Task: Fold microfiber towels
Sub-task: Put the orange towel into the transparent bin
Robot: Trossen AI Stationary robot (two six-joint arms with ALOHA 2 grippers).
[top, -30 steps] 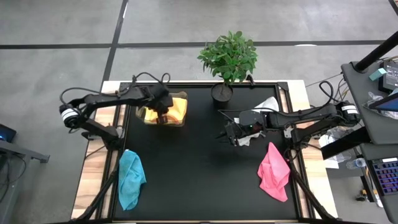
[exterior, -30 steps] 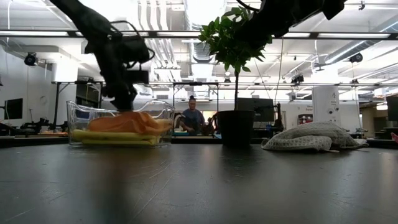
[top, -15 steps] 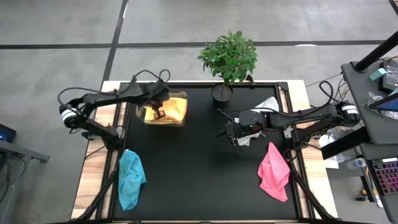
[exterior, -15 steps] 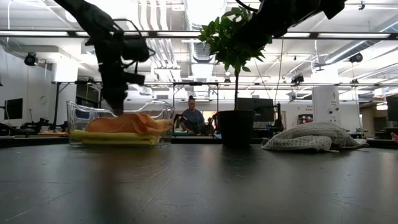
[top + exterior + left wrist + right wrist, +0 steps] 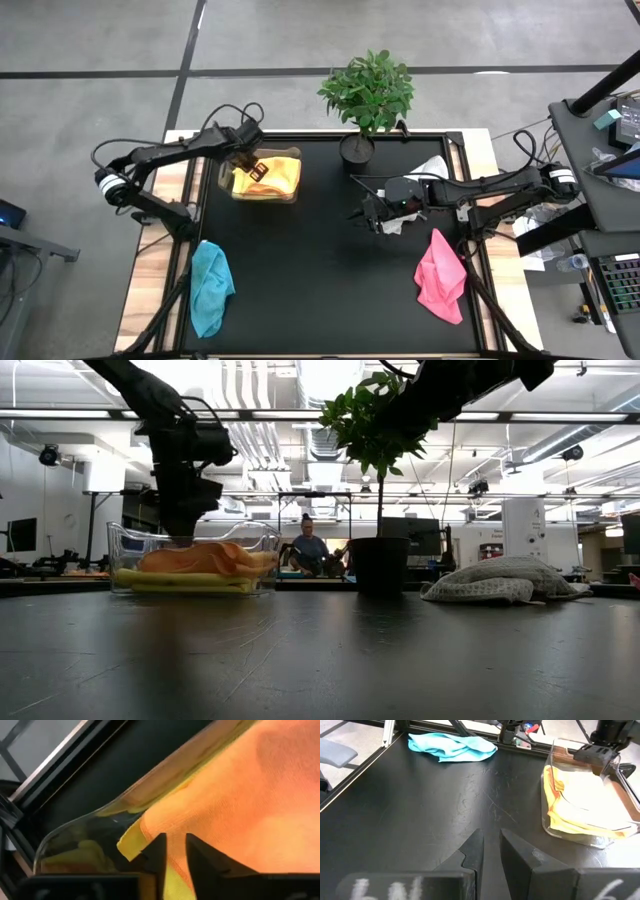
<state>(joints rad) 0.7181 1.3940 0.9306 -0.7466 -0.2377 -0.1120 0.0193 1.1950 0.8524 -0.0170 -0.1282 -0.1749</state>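
Where clear plastic box (image 5: 292, 192) curves, soft orange towel (image 5: 260, 805) (fine-napped) bunches.

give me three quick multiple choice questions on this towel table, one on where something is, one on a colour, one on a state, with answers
1. Where does the pink towel lie?
A. in the clear box
B. on the table's near right side
C. under the plant

2. What colour is the towel on top in the clear box?
A. orange
B. teal
C. white-grey

3. What is the left gripper holding?
A. the teal towel
B. the plant pot
C. nothing

Answers:
1. B: the high view shows the pink towel crumpled on the black table, near the right arm's side.
2. A: the orange towel lies over a yellow towel inside the clear box.
3. C: the left gripper is down in the box at the towels; the left wrist view shows its fingers slightly apart with the towels between them but not gripped.
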